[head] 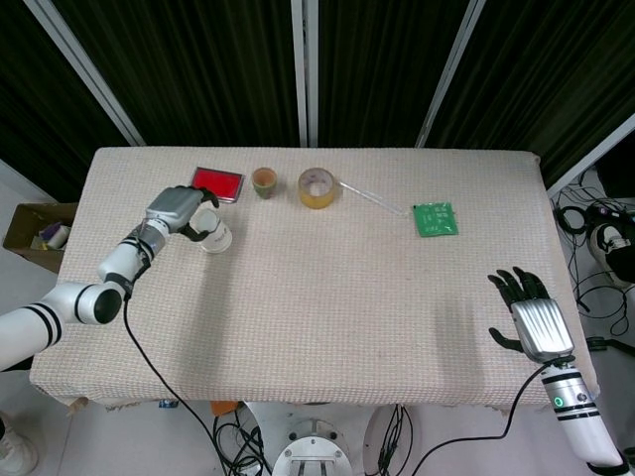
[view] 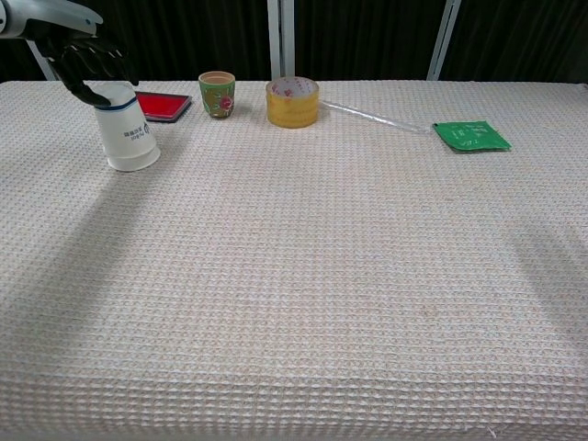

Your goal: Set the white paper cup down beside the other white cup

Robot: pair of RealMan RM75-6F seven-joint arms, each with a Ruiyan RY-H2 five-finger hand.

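Observation:
A white paper cup [head: 214,234] [view: 128,130] with a blue band stands upside down on the cloth at the far left. My left hand [head: 177,210] [view: 81,61] reaches it from the left. Its fingers [view: 108,66] curl over the cup's upper end and the thumb lies against the left side, so it grips the cup. My right hand [head: 532,317] hovers at the table's front right edge, fingers spread and holding nothing. It is outside the chest view. No second white cup shows in either view.
Along the far edge lie a red ink pad [head: 216,182] [view: 163,105], a small green patterned cup [head: 264,182] [view: 217,94], a yellow tape roll [head: 317,187] [view: 292,101], a clear plastic tube [view: 377,117] and a green packet [head: 435,218] [view: 471,136]. A cardboard box [head: 32,234] sits off the table's left side.

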